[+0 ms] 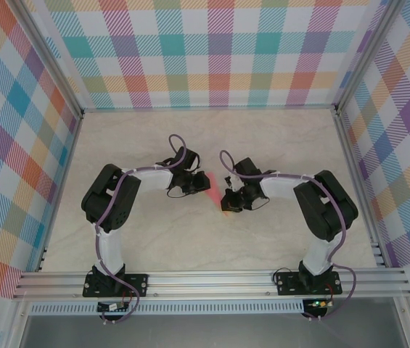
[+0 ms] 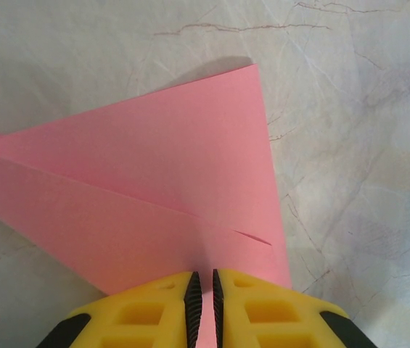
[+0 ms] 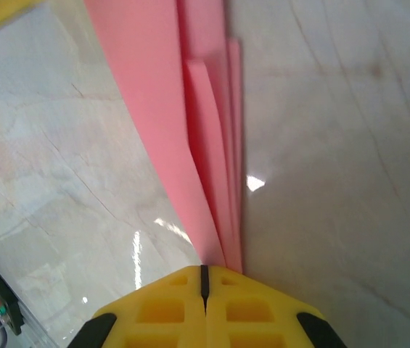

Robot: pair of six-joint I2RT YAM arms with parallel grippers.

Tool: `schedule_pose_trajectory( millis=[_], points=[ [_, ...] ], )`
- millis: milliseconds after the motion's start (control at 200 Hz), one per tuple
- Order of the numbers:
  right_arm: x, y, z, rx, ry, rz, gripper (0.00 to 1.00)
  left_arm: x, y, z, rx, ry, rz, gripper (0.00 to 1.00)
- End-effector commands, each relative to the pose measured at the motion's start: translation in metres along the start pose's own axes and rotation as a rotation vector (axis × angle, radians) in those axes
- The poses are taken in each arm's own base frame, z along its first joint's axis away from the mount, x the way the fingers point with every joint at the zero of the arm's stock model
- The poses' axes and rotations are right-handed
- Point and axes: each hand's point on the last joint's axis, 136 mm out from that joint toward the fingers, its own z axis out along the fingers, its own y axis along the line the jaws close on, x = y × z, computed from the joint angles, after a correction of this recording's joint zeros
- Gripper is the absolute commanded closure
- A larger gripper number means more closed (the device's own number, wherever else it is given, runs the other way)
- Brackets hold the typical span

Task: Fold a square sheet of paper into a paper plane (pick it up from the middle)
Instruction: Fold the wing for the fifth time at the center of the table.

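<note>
Both arms meet mid-surface over a folded pink sheet

In the top view the left arm (image 1: 110,199) and right arm (image 1: 321,206) bend inward over the pale marbled surface (image 1: 277,141). Their wrists come close together at its middle, with the folded pink sheet (image 1: 214,185) between them. In the left wrist view the sheet (image 2: 154,181) spreads out as overlapping diagonal flaps with one sharp corner at the far right, and the surface (image 2: 357,109) lies beneath it. The left jaws stand nearly together, pinching its near edge, and pink shows in the thin slit between them. In the right wrist view the sheet (image 3: 161,109) runs away as a narrow stack of layered edges. The right jaws are pressed fully together where those layers end at their tips. I cannot tell whether any paper is caught between them.
</note>
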Motion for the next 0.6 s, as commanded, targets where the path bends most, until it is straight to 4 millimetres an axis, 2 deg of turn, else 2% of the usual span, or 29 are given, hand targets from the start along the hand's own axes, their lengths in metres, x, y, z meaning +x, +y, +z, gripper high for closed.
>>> schedule_pose_trajectory(
  millis=[0, 115, 200, 430, 505, 595],
  points=[
    [0.044, -0.024, -0.001, 0.072, 0.117, 0.079, 0.96, 0.016, 0.054, 0.016, -0.203, 0.032, -0.045, 0.82],
    [0.052, -0.030, -0.005, 0.088, 0.115, 0.094, 0.96, 0.016, 0.053, 0.016, -0.199, 0.032, -0.046, 0.82],
    [0.052, -0.028, -0.009, 0.090, 0.095, 0.086, 0.96, 0.016, 0.052, 0.016, -0.194, 0.034, -0.045, 0.82],
    [0.011, 0.019, -0.038, -0.015, -0.064, -0.018, 0.94, 0.017, 0.049, 0.017, -0.177, 0.041, -0.042, 0.82],
    [-0.001, 0.029, -0.039, -0.028, -0.082, -0.036, 0.94, 0.017, 0.047, 0.017, -0.170, 0.043, -0.042, 0.82],
    [-0.012, 0.031, -0.031, -0.026, -0.075, -0.036, 0.94, 0.017, 0.046, 0.017, -0.163, 0.047, -0.042, 0.82]
  ],
)
